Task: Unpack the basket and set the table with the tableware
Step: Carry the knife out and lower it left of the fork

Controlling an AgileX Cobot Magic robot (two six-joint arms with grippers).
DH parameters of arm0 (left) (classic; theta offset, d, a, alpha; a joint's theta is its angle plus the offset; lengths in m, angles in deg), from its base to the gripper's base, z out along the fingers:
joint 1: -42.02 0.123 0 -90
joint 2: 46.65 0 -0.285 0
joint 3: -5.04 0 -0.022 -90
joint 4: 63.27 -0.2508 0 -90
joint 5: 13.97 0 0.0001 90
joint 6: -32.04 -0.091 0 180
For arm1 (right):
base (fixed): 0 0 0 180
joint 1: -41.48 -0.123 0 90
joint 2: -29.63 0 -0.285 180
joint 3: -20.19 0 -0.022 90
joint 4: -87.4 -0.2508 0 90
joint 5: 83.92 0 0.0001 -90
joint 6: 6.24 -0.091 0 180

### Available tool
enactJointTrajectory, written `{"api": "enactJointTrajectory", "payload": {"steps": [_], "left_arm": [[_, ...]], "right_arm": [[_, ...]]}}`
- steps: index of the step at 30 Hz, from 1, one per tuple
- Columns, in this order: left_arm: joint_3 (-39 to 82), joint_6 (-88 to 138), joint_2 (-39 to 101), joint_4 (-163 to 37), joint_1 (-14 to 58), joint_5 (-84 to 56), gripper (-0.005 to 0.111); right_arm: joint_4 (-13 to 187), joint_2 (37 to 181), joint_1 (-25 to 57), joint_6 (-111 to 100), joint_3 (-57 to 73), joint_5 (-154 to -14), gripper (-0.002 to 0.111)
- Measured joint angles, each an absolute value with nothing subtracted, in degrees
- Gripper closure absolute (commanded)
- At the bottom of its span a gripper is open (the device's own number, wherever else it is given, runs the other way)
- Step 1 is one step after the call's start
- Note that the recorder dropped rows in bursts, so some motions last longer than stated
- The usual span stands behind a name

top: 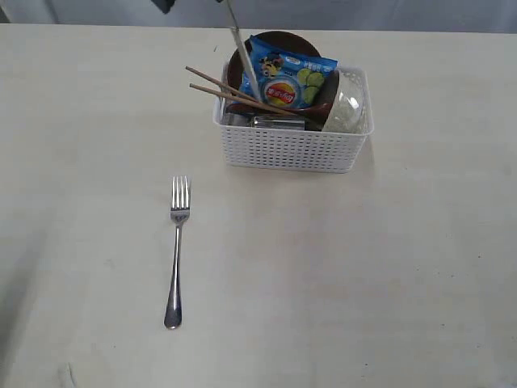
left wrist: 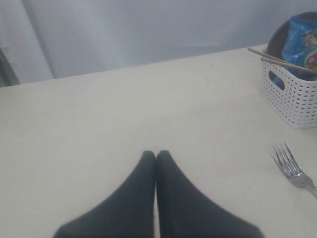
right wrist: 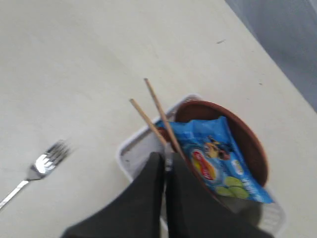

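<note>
**Knife pinched over the basket, fork already laid**

In the exterior view the white plastic basket [top: 291, 149] sits at about 1 o'clock from the middle of the table [top: 388, 283]. Its walls are a stiff grid of small holes. The steel fork [top: 178, 242] lies flat on the pale, faintly grained top at roughly 8 o'clock from the basket and well apart from it. Its tines point to 12 o'clock, which reads as one place already set.

The rest is packed upright to fit. The round reddish-brown plate [top: 279, 39] stands on edge at the far wall, and the glossy, crinkled blue chip bag [top: 291, 77] leans against its face. Two slim wooden chopsticks [top: 222, 87], too long to lie inside, jut over the rim toward 10 o'clock. A steel cup [top: 279, 123] seems to lie low against the near wall, and a pale bowl [top: 347, 101] fills the 3 o'clock end.

A thin, flat steel knife [top: 245, 56] rises steeply out of the basket toward 12 o'clock and runs off the frame. The right gripper [right wrist: 166, 158] hangs over the basket with its dark fingers pressed nearly together on a grey sliver, which I judge to be that knife held near one end. The left gripper [left wrist: 156, 153] has its fingers closed on nothing, above bare table, with the fork near.
</note>
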State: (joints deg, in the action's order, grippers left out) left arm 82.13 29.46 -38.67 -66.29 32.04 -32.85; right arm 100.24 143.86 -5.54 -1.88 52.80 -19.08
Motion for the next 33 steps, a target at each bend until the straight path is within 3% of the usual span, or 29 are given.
{"api": "enactJointTrajectory", "payload": {"steps": [10, 33], "left_arm": [[82.13, 29.46, -38.67, -66.29, 32.04, -32.85, 0.107], [82.13, 29.46, -38.67, -66.29, 32.04, -32.85, 0.107]], "right_arm": [[57.92, 147.61, -5.54, -2.34, 52.80, -14.10, 0.109], [52.56, 166.57, -5.54, -3.83, 52.80, -13.96, 0.109]]}}
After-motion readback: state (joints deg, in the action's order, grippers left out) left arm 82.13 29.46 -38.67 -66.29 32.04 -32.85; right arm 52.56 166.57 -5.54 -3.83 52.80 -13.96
